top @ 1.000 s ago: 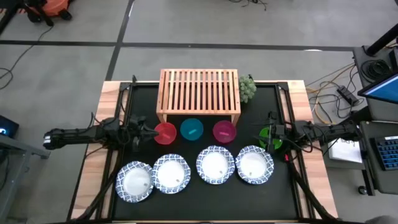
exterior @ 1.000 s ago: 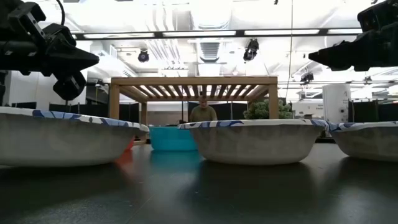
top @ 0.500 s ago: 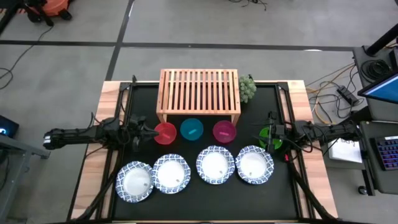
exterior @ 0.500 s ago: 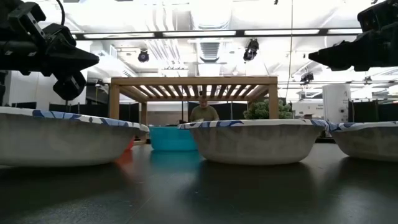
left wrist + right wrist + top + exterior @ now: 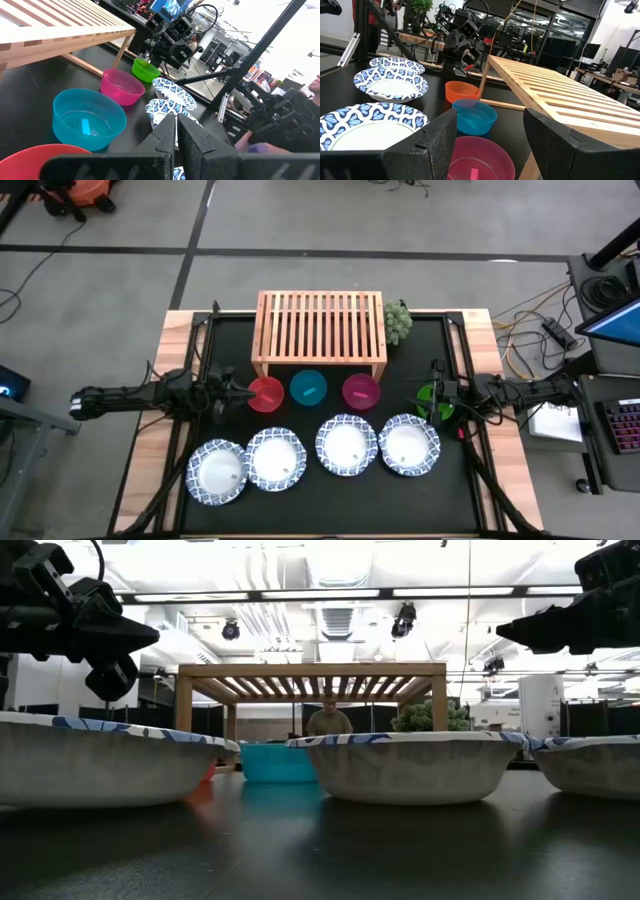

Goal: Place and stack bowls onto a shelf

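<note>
In the low view the white bowls (image 5: pixel 415 766) hide the magenta and green bowls.

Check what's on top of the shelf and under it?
Nothing sits on the shelf's slatted top. In the low view the space beneath looks bare; the teal bowl stands in front, not under. The white bowls hide the floor below.

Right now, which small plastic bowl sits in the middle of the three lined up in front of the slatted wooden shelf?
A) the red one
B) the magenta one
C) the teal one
C: the small teal plastic bowl sits between the red bowl and the magenta bowl, before the slatted wooden shelf.
</note>
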